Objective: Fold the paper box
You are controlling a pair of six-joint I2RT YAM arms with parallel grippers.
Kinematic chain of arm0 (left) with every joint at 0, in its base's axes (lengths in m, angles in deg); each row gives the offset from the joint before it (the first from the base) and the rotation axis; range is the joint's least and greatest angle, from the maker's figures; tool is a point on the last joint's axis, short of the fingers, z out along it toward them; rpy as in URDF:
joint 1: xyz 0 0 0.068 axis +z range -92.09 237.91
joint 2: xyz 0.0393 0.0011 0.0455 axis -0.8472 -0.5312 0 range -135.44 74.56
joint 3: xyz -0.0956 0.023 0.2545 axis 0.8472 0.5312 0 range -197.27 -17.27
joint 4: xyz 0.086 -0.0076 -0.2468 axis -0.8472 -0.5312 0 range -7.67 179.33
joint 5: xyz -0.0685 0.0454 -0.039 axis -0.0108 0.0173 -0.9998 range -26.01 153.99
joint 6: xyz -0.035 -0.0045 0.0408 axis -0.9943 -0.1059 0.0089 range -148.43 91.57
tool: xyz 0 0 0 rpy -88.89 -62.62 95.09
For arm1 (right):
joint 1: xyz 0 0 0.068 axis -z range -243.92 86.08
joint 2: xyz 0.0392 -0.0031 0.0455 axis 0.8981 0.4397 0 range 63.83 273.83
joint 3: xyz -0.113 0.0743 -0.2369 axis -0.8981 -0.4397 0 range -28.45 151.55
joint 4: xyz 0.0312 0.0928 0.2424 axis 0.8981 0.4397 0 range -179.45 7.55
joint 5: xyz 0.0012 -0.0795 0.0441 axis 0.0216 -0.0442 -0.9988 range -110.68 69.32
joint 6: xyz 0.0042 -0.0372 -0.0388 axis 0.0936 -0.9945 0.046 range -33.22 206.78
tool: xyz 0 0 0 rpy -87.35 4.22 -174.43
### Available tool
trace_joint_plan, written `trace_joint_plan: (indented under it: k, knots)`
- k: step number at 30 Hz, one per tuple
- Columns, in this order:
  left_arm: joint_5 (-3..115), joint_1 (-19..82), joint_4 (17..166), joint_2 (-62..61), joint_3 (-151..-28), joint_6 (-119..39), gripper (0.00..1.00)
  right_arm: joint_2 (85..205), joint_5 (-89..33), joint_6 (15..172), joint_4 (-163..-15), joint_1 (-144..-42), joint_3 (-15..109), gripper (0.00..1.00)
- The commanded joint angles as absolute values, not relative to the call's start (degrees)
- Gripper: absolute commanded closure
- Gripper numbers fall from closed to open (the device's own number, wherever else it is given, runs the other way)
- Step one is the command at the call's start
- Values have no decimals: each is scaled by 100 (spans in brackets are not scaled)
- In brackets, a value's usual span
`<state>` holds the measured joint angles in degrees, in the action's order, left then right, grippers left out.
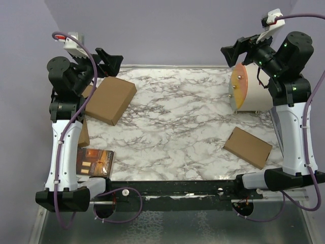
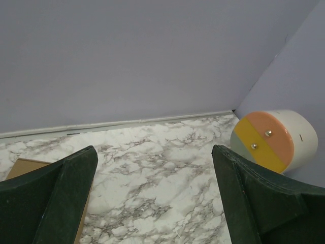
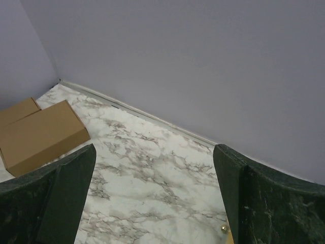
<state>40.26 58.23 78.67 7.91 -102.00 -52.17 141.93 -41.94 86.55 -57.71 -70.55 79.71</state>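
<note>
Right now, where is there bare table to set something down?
Widest bare marble lies mid-table, between the paper box at left rear, the cylinder at right rear and the small box at right front. Front centre is free too. Left side is crowded: paper box, dark booklet.

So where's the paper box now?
In the top view, the paper box lies flat at the far-left corner of the table, near the open left gripper.

Matt brown cardboard paper box [image 1: 109, 100] on a smooth marble-patterned table [image 1: 177, 127].
</note>
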Motion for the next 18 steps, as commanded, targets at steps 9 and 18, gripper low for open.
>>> trace_joint_plan:
  k: [9, 18]
  knots:
    - [3779, 5853, 7711, 915, -10118, -5020, 1, 14025, -4016, 8822, -5625, -7024, 7965, 1]
    - [3749, 5853, 7651, 948, -10061, -4954, 1, 13946, -4117, 8682, -5726, -6994, 7724, 1]
